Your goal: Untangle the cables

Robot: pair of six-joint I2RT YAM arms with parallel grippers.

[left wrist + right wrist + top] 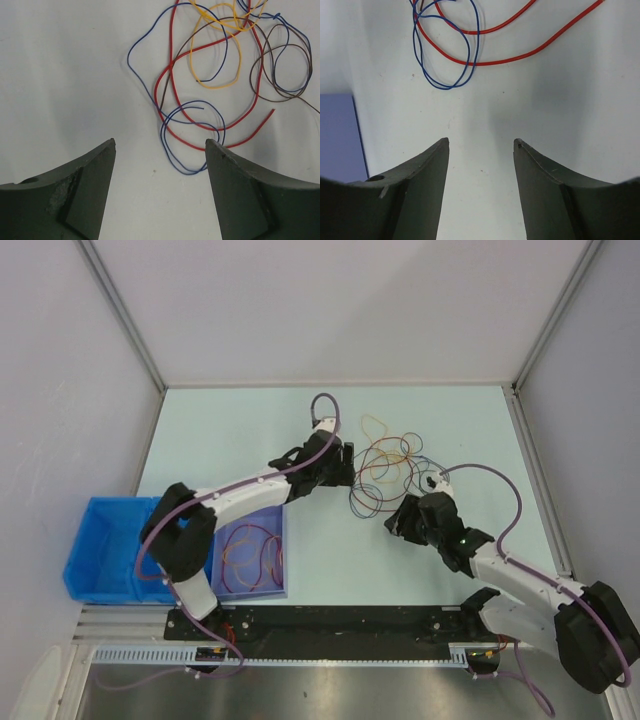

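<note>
Judging by the layout, work is partly done: a few cables [250,552] lie in the tray [287,560], but most sit knotted in a heap [385,470] right of it. The left gripper [160,145] and right gripper [481,142] flank that heap, fingers apart and empty.

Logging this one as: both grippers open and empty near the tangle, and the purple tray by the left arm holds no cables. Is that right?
Not quite. The purple tray holds a few orange and red cables, as the top external view shows. The rest stands: the left gripper and right gripper are open and empty near the tangle.
</note>
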